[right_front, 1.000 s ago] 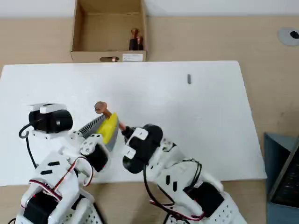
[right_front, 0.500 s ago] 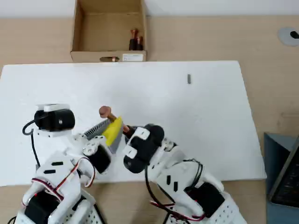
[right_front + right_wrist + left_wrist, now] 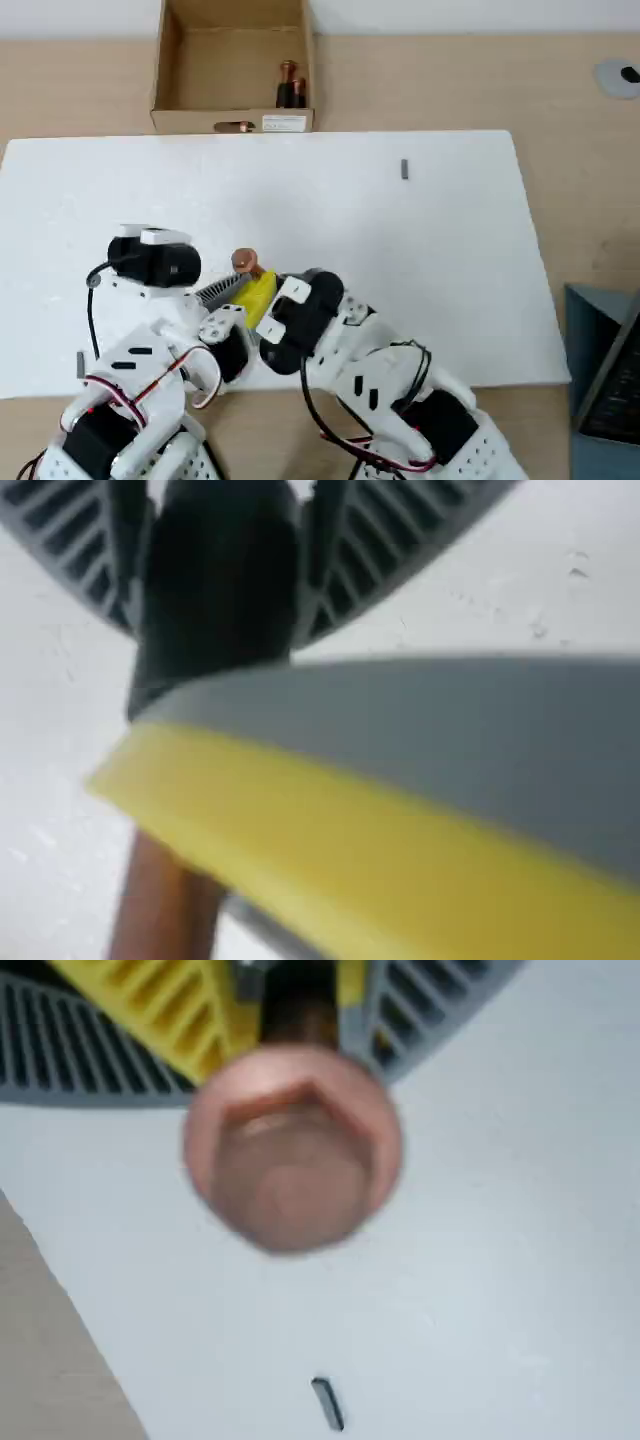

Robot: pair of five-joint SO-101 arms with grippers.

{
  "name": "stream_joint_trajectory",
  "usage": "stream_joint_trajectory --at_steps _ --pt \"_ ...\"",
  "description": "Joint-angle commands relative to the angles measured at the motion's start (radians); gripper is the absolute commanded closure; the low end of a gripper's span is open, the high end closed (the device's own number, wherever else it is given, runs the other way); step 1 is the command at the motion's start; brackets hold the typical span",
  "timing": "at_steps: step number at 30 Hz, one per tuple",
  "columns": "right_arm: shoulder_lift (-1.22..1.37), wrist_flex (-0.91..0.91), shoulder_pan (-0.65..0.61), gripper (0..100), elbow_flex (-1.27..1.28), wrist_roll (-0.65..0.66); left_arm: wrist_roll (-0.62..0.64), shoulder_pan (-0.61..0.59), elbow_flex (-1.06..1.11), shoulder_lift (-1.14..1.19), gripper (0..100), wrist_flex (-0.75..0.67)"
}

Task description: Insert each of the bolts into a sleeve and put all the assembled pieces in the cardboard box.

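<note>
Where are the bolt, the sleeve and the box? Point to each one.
bolt [image 3: 293,1150]: left wrist view, on its copper hexagonal head.
sleeve [image 3: 220,580]: right wrist view, on its dark side.
box [image 3: 185,120]: high view, on the front cardboard wall.

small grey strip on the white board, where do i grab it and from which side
Probably across the middle of the small grey strip, straight down from above: it lies flat on the white board, its length pointing away from the arms, so the jaws should close on its two long sides.
</note>
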Motion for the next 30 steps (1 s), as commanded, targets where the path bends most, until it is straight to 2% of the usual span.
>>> stream_joint_trajectory --at_steps 1,4,10,14,19,27,30 --pt "-0.127 -0.034 -0.007 98.9 -0.062 0.009 -0.006 0.034 0.008 -0.001 99 0.035" --pt "-0.127 -0.034 -0.007 98.9 -0.062 0.009 -0.009 0.032 0.003 -0.001 96 0.035" --pt "-0.127 -0.032 -0.007 98.9 -0.062 0.009 -0.026 -0.061 0.003 -0.001 77 0.035" --pt "-0.127 -0.031 -0.007 98.9 -0.061 0.009 -0.081 -0.114 0.002 -0.001 77 0.035" --pt "-0.127 -0.031 -0.007 98.9 -0.059 0.008 -0.091 -0.141 -0.054 -0.001 77 0.038" --pt "-0.127 -0.029 -0.005 98.9 -0.059 0.008 -0.089 -0.176 -0.209 -0.001 77 0.166" --pt "-0.127 -0.029 -0.005 98.9 -0.061 0.005 -0.101 -0.238 -0.267 -0.001 83 0.175"
